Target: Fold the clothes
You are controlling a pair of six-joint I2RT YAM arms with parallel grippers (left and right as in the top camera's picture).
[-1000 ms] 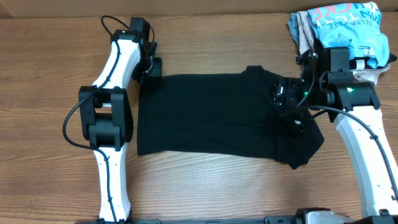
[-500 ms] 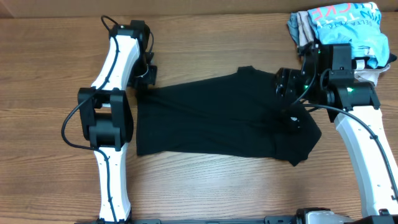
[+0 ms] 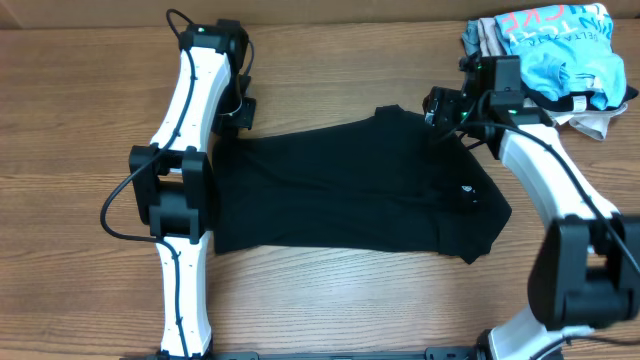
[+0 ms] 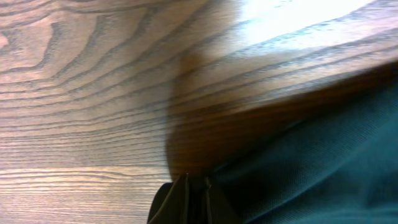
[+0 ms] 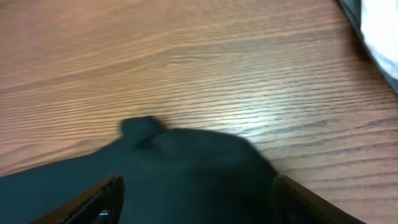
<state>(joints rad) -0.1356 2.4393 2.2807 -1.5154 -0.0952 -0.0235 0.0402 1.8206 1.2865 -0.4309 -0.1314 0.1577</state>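
The black shirt (image 3: 340,190) lies spread on the wooden table (image 3: 80,120), its small white logo (image 3: 467,191) near the right edge. My left gripper (image 3: 240,115) is at the shirt's far-left corner. In the left wrist view its fingers (image 4: 180,199) are pressed together at the edge of the dark fabric (image 4: 323,162). My right gripper (image 3: 437,105) hovers at the shirt's far-right corner. In the right wrist view its jaws stand wide apart over the fabric (image 5: 186,168), gripping nothing.
A pile of other garments, with a light blue printed tee (image 3: 545,50) on top, sits at the far right corner, just behind my right arm. Its edge shows in the right wrist view (image 5: 379,31).
My right gripper has moved away from the logo area toward the far edge and a little left. My left gripper shifted slightly back, and the shirt's far edge now slants.
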